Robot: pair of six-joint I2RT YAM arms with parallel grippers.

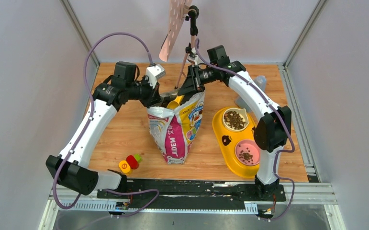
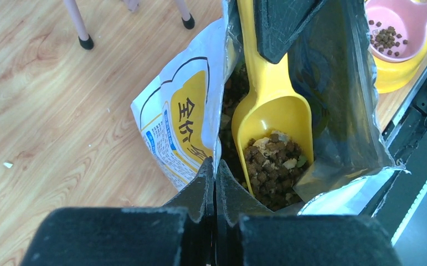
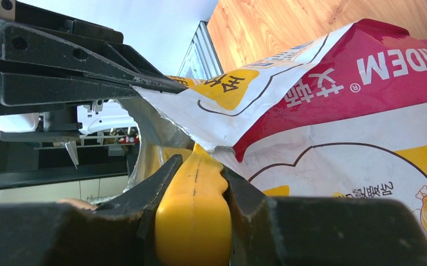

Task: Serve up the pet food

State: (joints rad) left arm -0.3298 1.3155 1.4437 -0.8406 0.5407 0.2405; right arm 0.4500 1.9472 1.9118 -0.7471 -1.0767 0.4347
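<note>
My left hand (image 2: 215, 167) is pinched together on the bag (image 2: 180, 119) rim to hold its mouth open. My right hand (image 3: 200, 167) is clamped on the scoop (image 2: 274, 105) handle. The pet food (image 2: 271, 166) sits heaped in the scoop, down inside the bag.

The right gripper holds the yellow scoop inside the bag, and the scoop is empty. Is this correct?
Not quite. The scoop is not empty: the left wrist view shows kibble in its bowl. The rest holds: the right gripper holds it inside the bag.
</note>
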